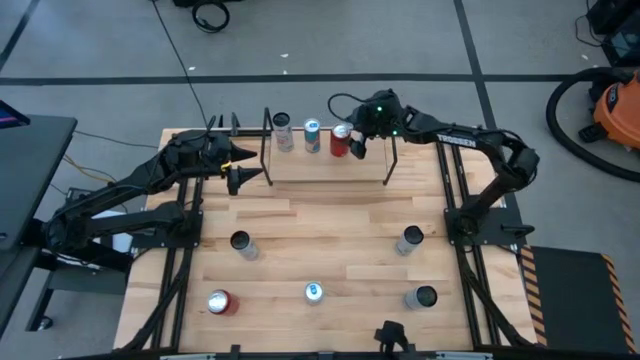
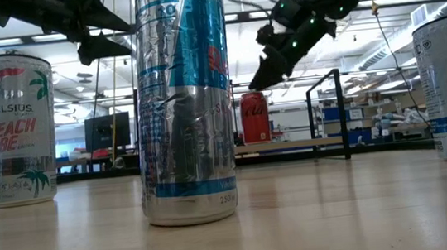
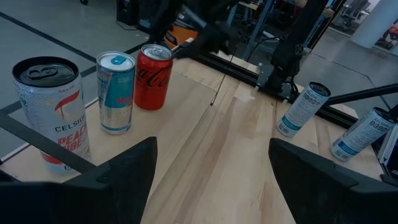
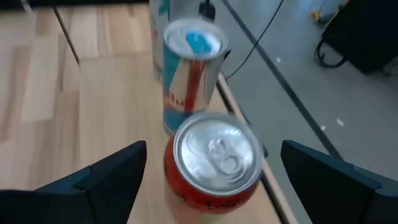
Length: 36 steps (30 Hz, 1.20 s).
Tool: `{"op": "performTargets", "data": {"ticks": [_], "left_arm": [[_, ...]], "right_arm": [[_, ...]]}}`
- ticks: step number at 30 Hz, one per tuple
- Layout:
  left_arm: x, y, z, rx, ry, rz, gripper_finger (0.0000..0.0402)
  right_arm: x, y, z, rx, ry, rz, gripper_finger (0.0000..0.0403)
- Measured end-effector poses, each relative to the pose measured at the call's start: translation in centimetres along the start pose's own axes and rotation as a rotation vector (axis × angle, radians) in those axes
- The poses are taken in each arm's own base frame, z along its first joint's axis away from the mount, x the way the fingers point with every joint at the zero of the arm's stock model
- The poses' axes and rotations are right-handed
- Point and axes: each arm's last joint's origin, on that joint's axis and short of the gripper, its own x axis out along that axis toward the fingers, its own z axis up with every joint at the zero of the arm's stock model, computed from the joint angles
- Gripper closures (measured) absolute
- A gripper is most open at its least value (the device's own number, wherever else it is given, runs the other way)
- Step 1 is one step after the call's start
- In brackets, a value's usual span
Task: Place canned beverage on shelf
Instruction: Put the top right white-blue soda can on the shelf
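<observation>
The shelf (image 1: 330, 168), a light board between black rod end frames, stands at the table's far middle. Three cans stand upright on it in a row: a white one (image 1: 283, 131), a silver-and-blue one (image 1: 312, 136) and a red one (image 1: 340, 141). My right gripper (image 1: 354, 140) is open just above the red can (image 4: 214, 163), a finger on either side of it without touching. The low view shows the right gripper (image 2: 267, 69) above the red can's top (image 2: 252, 97). My left gripper (image 1: 243, 178) is open and empty, left of the shelf's left end frame (image 1: 267, 145).
Several more cans stand on the butcher-block tabletop: a dark-topped one (image 1: 241, 243), a grey one (image 1: 409, 239), a red one (image 1: 220, 302), a silver-and-blue one (image 1: 313, 292) and a dark one (image 1: 422, 297). Bare wood lies between them and the shelf.
</observation>
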Motion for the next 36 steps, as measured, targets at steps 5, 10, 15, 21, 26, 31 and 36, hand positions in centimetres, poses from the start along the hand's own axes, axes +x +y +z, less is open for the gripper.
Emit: {"op": "performTargets", "data": {"ticks": [5,10,15,21,26,31,36], "left_arm": [[0.0,0.0,0.0,-0.001,0.000,0.000,0.0090],[0.0,0.0,0.0,0.004,0.001,0.001,0.0090],[0.0,0.0,0.0,0.005,0.002,0.001,0.0090],[0.0,0.0,0.0,0.004,0.004,0.001,0.0090],[0.0,0.0,-0.2,0.001,0.015,0.003,0.0090],[0.0,0.1,-0.3,-0.001,0.030,0.006,0.0090],[0.0,0.1,-0.3,-0.001,0.030,0.006,0.0090]], "right_arm": [[-2.3,0.1,1.3,0.013,-0.054,-0.017,0.0020],[-5.0,0.9,2.7,0.092,-0.121,-0.014,0.0020],[-8.0,2.6,3.2,0.081,-0.098,0.029,0.0021],[-11.6,4.9,3.2,0.111,-0.045,0.068,0.0021],[-13.7,6.8,2.9,0.144,0.011,0.092,0.0021],[-15.4,8.8,1.9,0.158,0.122,0.148,0.0021],[-16.9,10.6,0.7,0.204,0.246,0.208,0.0021]]}}
